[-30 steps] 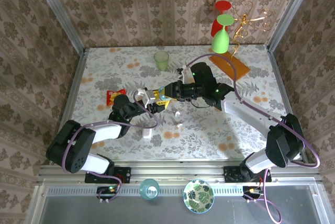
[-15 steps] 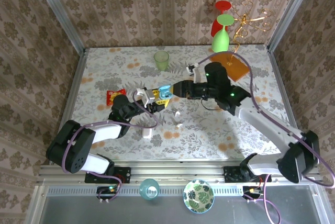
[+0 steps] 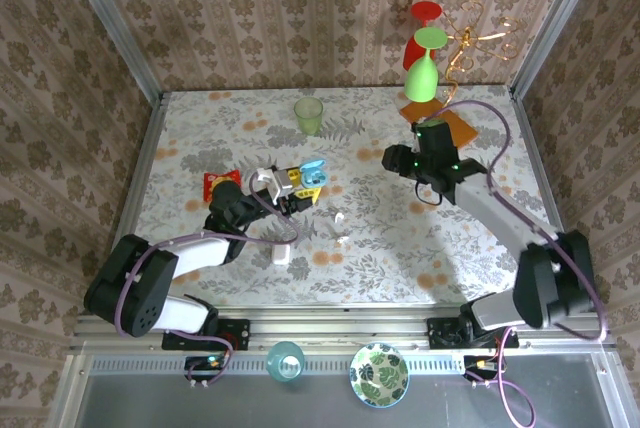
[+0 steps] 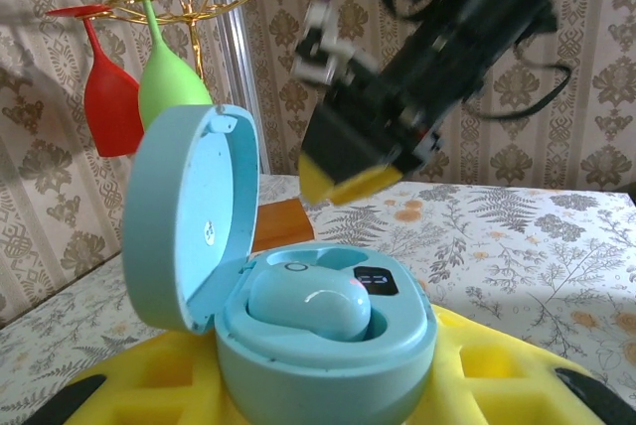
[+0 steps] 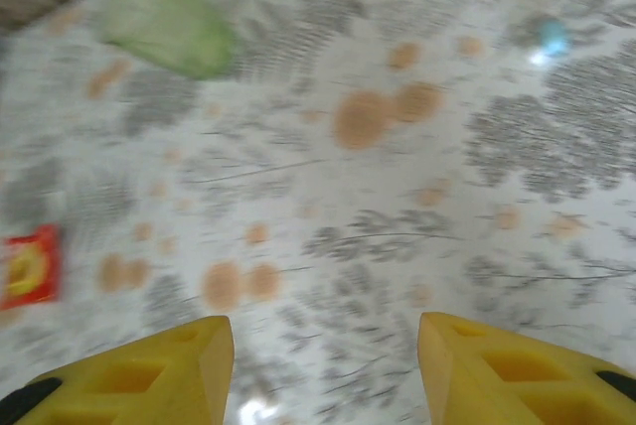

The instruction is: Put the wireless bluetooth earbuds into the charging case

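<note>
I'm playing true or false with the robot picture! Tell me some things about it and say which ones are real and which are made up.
1. The left gripper holds a light blue case with its lid open. True.
2. The right gripper is gripping the green cup. False: its fingers are apart with nothing between them, and the cup stands by itself.
3. A red glass and a green glass hang upside down from a gold rack. True.
4. The case is empty. False: an earbud sits inside it.
5. The red packet lies beside the right arm. False: it lies on the left arm's side.
</note>
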